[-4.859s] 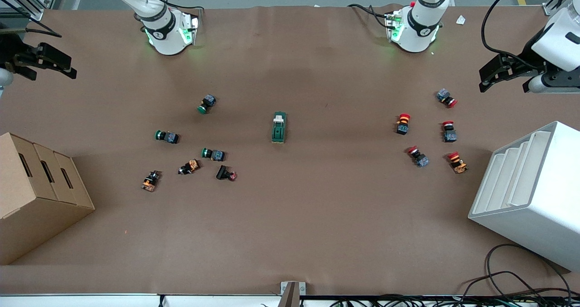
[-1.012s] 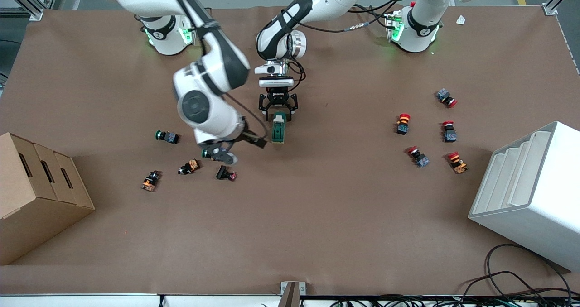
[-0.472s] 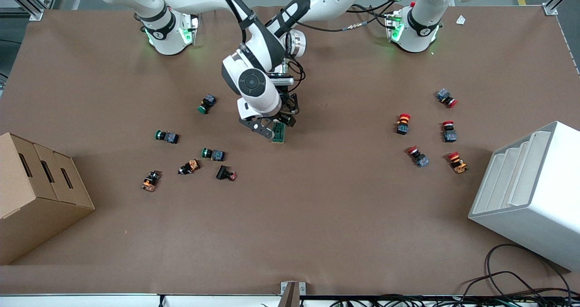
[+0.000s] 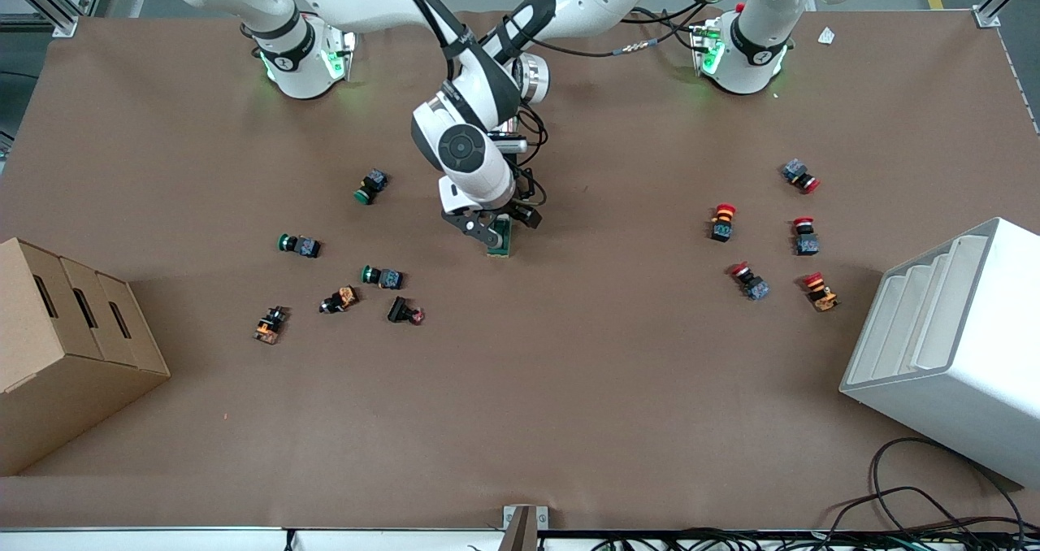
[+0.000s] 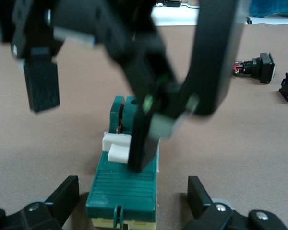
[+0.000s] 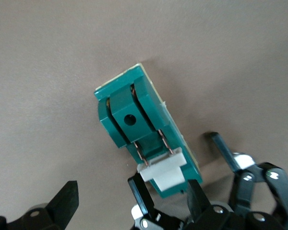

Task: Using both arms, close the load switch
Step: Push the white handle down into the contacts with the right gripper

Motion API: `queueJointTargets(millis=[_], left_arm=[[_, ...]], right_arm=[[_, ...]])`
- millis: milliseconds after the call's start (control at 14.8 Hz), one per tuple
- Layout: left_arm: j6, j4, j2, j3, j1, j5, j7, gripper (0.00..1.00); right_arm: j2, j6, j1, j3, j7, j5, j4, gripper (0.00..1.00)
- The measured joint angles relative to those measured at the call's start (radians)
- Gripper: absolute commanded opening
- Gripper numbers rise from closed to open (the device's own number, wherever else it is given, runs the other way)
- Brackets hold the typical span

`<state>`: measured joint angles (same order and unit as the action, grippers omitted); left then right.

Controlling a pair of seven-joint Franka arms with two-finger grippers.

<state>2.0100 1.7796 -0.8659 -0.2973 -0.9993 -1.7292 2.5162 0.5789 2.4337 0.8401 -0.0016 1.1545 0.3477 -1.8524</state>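
The load switch (image 4: 504, 245) is a dark-green block lying flat at the table's middle, its white lever (image 5: 116, 146) on top. My left gripper (image 5: 132, 199) is open and straddles the switch's ribbed end (image 5: 127, 187), with a gap on each side. My right gripper (image 6: 130, 199) is also open. One of its fingers (image 6: 197, 196) hovers over the switch (image 6: 129, 108) right beside the lever (image 6: 165, 175), and the other (image 6: 65, 199) hangs over bare table. In the front view the right arm's wrist covers most of the switch and both grippers.
Green-capped push buttons (image 4: 372, 185) and other small parts lie toward the right arm's end, red-capped ones (image 4: 722, 220) toward the left arm's end. A cardboard box (image 4: 73, 340) and a white rack (image 4: 951, 340) stand at the table's two ends.
Within the last second the right arm swung from over the green-capped buttons to the switch and lowered its gripper over it. The left gripper has stayed around the switch's end.
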Motion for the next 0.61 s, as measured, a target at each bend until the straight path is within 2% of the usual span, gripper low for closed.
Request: queueJointTargets(millis=[202,607], left_arm=[[-0.001,0.0,0.0,0.0,0.0,0.0,0.0,0.99],[-0.002,0.0,-0.001,0.0,0.0,-0.001,0.002,1.0]], right_arm=[[0.03,0.025,0.012,-0.001,0.019,0.002,0.003,1.0],[0.026,-0.008,-0.002,-0.008,0.03,0.008,0.033,1.0]])
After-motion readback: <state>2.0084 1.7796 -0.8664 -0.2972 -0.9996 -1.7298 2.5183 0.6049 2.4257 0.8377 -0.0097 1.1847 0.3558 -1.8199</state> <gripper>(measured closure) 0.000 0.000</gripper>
